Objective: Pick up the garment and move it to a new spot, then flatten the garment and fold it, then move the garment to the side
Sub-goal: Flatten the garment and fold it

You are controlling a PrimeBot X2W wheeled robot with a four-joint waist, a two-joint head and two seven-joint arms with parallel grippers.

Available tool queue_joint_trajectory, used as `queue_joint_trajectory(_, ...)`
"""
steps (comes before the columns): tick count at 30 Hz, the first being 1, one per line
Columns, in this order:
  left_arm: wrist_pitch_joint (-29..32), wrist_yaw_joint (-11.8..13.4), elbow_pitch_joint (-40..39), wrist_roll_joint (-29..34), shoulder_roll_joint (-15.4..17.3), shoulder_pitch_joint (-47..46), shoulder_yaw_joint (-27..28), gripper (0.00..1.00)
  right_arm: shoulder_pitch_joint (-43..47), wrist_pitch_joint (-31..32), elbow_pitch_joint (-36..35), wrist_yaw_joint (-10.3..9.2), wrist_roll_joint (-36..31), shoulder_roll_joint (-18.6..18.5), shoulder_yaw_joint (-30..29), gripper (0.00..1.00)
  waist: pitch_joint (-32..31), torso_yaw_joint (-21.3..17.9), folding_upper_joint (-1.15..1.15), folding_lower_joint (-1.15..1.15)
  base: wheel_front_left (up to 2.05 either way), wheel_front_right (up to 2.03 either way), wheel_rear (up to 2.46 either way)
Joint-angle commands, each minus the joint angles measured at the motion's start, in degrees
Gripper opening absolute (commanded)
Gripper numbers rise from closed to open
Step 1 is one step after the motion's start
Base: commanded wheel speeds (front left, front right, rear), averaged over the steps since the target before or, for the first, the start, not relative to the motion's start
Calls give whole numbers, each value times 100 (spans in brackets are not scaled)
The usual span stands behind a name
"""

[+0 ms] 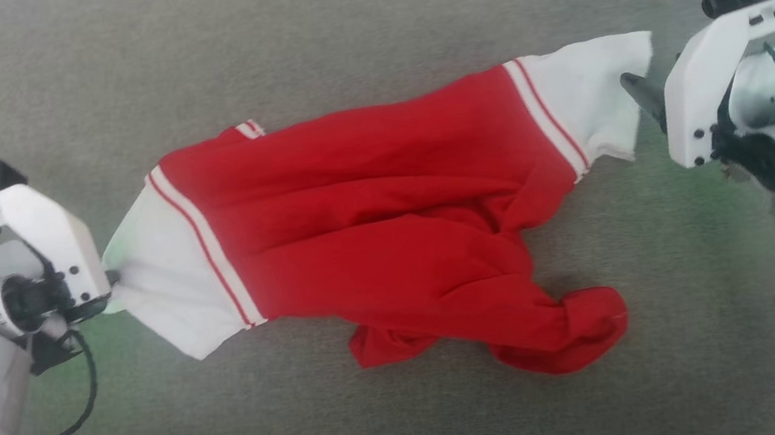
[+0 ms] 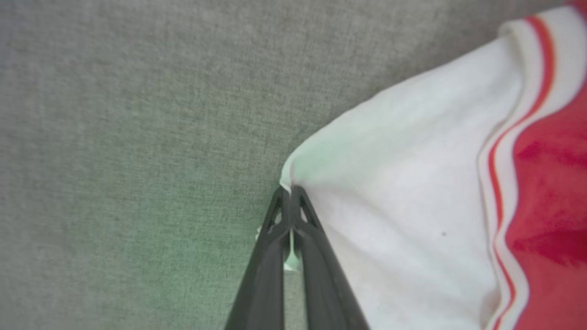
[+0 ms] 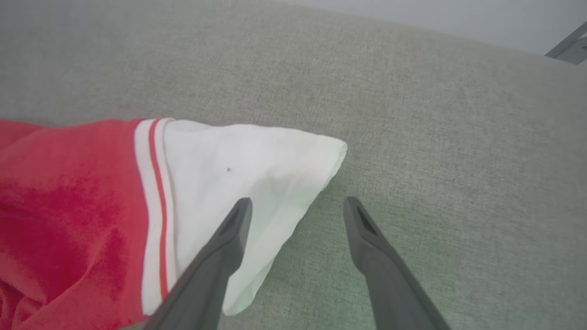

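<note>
Red T-shirt (image 1: 369, 197), thin cloth with white sleeve ends and red-and-white stripe trim, lies stretched sideways with the grey woven surface (image 1: 359, 16) under it, and its lower part is bunched into a rumpled heap. Left gripper (image 2: 290, 192) sits at the shirt's left sleeve (image 1: 169, 278), dark fingers clamped tight on a pinch of white cloth. Right gripper (image 3: 298, 206) is at the shirt's right sleeve (image 1: 591, 98), jaws spread wide, one finger over the white edge, gripping nothing

Soft even light, faint green glow, wrist views slightly blurred
</note>
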Motion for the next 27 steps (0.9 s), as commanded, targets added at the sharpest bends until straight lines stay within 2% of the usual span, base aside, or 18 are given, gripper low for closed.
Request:
queue_joint_trajectory(1,-12,-63,-85,6,-299,55,-111,0,-213,63,241,3,-17,-34,-7,100,107,146,0,0,0,0,0)
queue_joint_trajectory(6,-88,-47,-255,51,-460,-9,-170,0,-684,330,1107,2,-200,-111,-142,100,260,373,0,0,0,0,0)
queue_joint_trajectory(13,-223,-68,-331,91,-631,-45,-230,0,-1101,761,2193,4,-266,91,-415,100,413,566,0,0,0,0,0)
queue_joint_trajectory(14,-244,-57,-322,95,-643,-51,-227,0,-1135,805,2308,4,-294,128,-366,69,420,580,0,0,0,0,0)
queue_joint_trajectory(15,-244,-57,-322,95,-643,-51,-227,0,-1135,805,2308,4,-294,128,-366,69,420,580,0,0,0,0,0)
queue_joint_trajectory(16,-262,-66,-305,95,-649,-57,-228,0,-1169,801,2412,4,-246,172,-370,0,421,588,0,0,0,0,0)
queue_joint_trajectory(20,-419,-75,-266,153,-583,-119,-205,0,-1329,600,2526,3,-190,115,-267,0,322,564,0,0,0,0,0)
queue_joint_trajectory(27,-685,-163,-433,308,-127,-360,-128,0,-1485,179,2130,3,330,19,269,0,-185,323,0,0,0,0,0)
